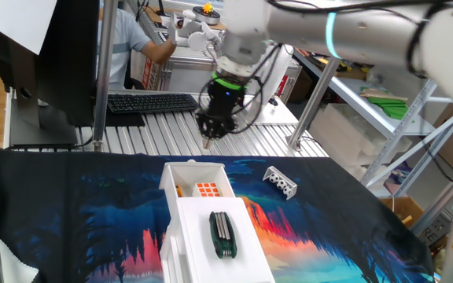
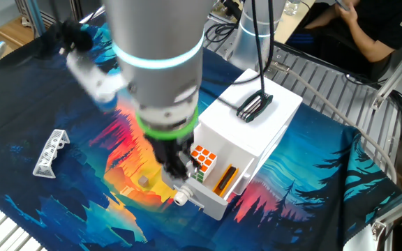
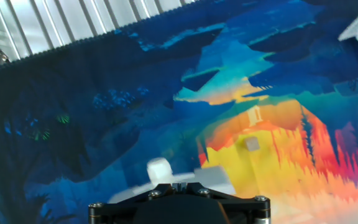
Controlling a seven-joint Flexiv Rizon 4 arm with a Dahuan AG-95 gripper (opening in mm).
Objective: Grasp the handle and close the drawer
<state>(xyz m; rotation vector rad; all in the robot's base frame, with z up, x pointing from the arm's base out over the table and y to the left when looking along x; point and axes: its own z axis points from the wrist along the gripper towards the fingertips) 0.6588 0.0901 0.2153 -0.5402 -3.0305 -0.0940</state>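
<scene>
The white drawer (image 2: 213,183) stands pulled out of its white box unit (image 2: 257,136), with a colour cube (image 2: 203,158) and an orange item inside. It also shows in one fixed view (image 1: 197,185). The handle (image 2: 181,198), a small white tab, sticks out of the front panel. In the hand view the handle (image 3: 159,168) is blurred, just ahead of the hand. My gripper (image 2: 176,171) hangs well above the drawer's front edge and the handle, holding nothing. Its jaws look closed together. In one fixed view my gripper (image 1: 208,140) is above the drawer's far end.
A dark green multi-tool (image 1: 222,233) lies on top of the box unit. A small perforated grey-white block (image 1: 280,182) lies on the printed cloth to the right, also in the other fixed view (image 2: 51,153). A ribbed metal table and a keyboard (image 1: 152,102) are behind.
</scene>
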